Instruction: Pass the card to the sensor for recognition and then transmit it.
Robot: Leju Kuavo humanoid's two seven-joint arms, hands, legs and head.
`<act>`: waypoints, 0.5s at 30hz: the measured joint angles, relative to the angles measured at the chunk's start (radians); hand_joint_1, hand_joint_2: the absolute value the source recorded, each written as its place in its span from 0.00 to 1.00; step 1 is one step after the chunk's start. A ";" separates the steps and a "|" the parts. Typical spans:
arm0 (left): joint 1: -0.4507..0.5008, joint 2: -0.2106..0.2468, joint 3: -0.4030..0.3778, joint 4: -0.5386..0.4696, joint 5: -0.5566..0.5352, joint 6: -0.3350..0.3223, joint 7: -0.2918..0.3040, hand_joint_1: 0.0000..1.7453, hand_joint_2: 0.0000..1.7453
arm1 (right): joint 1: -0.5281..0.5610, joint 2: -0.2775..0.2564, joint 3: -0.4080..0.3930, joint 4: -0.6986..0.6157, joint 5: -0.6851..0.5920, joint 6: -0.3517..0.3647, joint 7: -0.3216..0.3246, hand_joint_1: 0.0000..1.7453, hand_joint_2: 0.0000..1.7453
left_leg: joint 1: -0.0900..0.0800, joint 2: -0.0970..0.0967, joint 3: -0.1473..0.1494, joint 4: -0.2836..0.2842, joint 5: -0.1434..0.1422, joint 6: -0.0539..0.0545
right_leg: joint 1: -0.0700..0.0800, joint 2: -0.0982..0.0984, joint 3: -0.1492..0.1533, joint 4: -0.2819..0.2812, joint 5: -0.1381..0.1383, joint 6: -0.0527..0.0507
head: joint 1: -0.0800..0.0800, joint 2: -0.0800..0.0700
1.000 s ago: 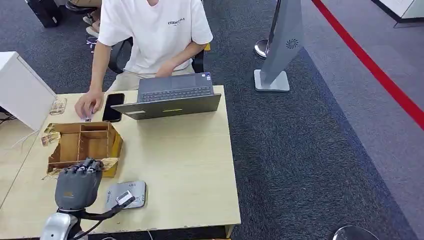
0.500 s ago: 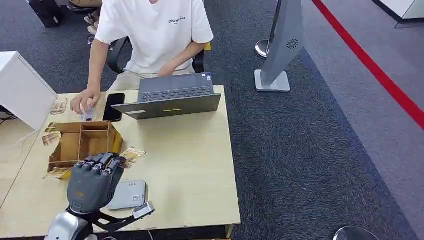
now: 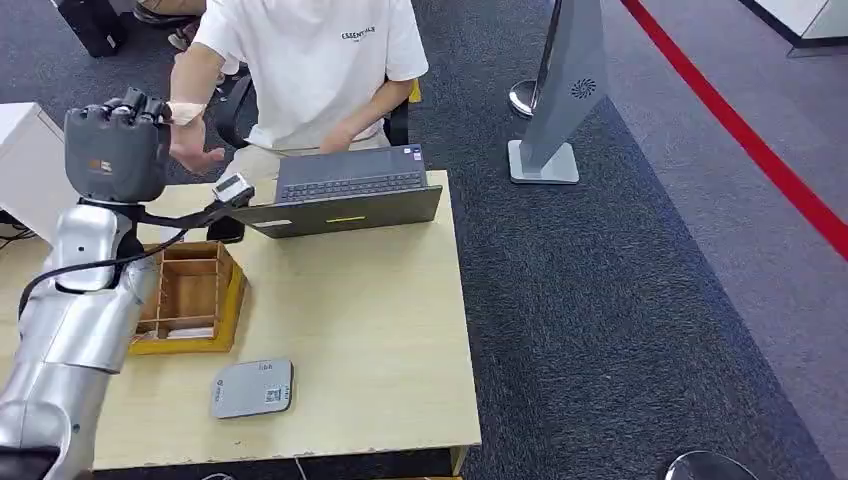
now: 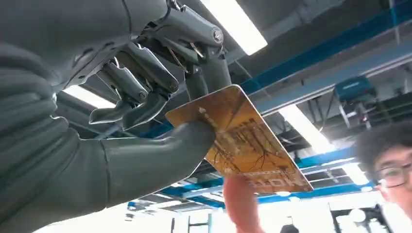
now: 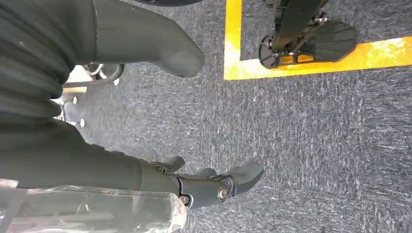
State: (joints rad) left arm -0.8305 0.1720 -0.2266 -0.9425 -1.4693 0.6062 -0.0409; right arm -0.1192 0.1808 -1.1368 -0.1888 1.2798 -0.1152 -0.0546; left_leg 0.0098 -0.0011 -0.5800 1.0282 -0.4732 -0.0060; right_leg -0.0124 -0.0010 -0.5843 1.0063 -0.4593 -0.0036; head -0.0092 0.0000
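My left hand (image 3: 115, 150) is raised high over the table's far left corner, its back toward me. It pinches a yellow-orange printed card (image 4: 243, 141) between thumb and fingers (image 4: 145, 82), and most of the card sticks out beyond them. A person's hand (image 3: 197, 152) reaches up beside my hand, and one fingertip (image 4: 239, 204) is at the card's lower edge. The grey card sensor (image 3: 252, 388) lies flat near the table's front edge, well below my hand. My right hand (image 5: 204, 187) hangs over the carpet, holding nothing, fingers apart.
A wooden compartment box (image 3: 190, 290) with cards stands on the left of the table (image 3: 380, 340). An open laptop (image 3: 345, 195) sits at the far edge before the seated person (image 3: 310, 70). A white box (image 3: 25, 160) is at far left. A grey sign stand (image 3: 560, 100) stands on the carpet.
My left hand rose from just above the sensor up to the far left with the card. The person's hand lifted off the table toward it.
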 joint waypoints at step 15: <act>-0.159 -0.002 0.019 0.364 -0.029 0.000 0.065 1.00 1.00 | -0.002 0.000 0.019 0.000 0.004 0.001 0.013 0.00 1.00 | 0.000 0.001 -0.002 0.000 0.000 0.000 | 0.000 0.001 -0.002 0.000 0.000 0.000 | 0.000 0.000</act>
State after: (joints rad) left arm -0.9891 0.1705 -0.2079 -0.5787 -1.4985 0.6058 0.0236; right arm -0.1216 0.1808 -1.1181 -0.1888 1.2837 -0.1141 -0.0412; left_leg 0.0098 -0.0001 -0.5818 1.0282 -0.4734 -0.0060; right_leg -0.0125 -0.0005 -0.5861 1.0062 -0.4595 -0.0034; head -0.0092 0.0000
